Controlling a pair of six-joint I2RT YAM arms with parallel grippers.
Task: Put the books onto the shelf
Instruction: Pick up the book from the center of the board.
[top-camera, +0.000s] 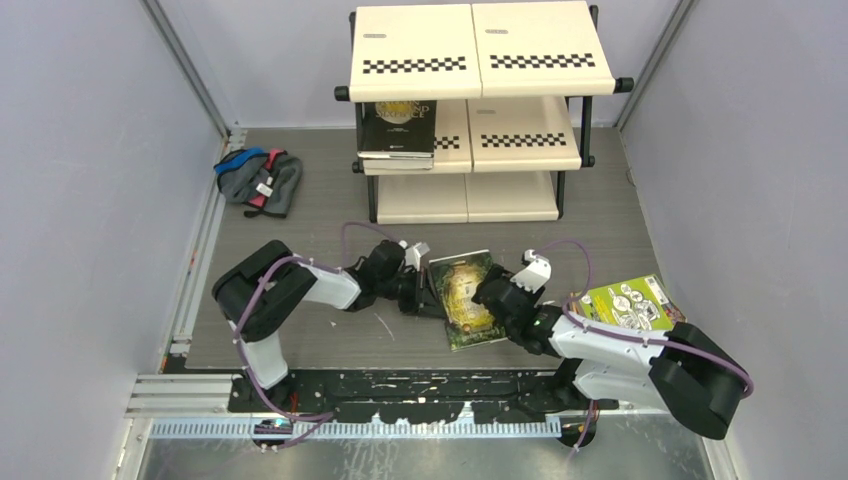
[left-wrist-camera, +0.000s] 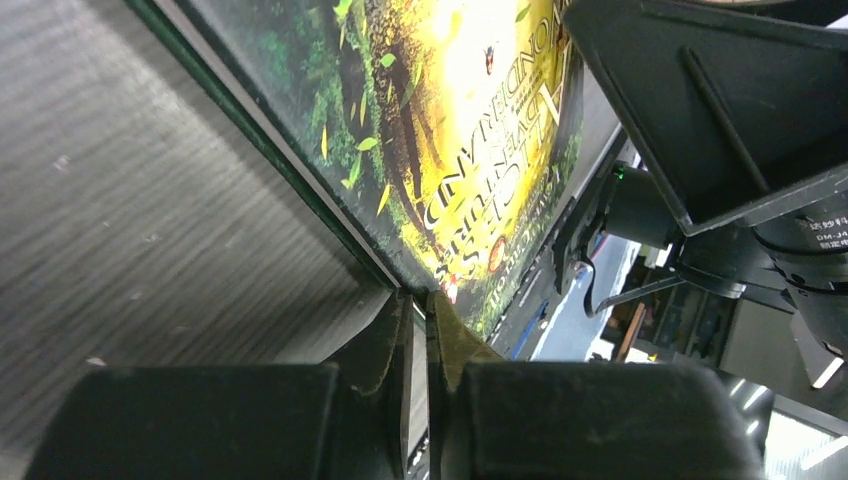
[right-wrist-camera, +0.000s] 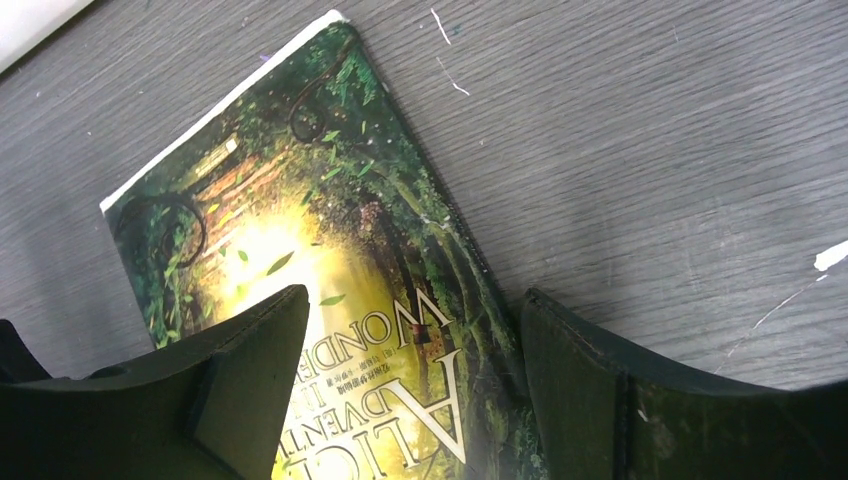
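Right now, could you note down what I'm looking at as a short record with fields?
Left tool: shut on the edge of the green-gold book
Right tool: open, over the same book
On the shelf: black book, middle tier, left side
Not yet shelved: lime green book, at the right
Also there: cloth bundle, far left

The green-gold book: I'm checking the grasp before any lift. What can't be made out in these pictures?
- Left wrist: whether the shut left gripper pinches the green-gold book; its own fingers hide the contact.
- Right wrist: the book's lower cover, behind the open right gripper and cut by the frame edge.
- Top: the book's right edge, under the right arm.
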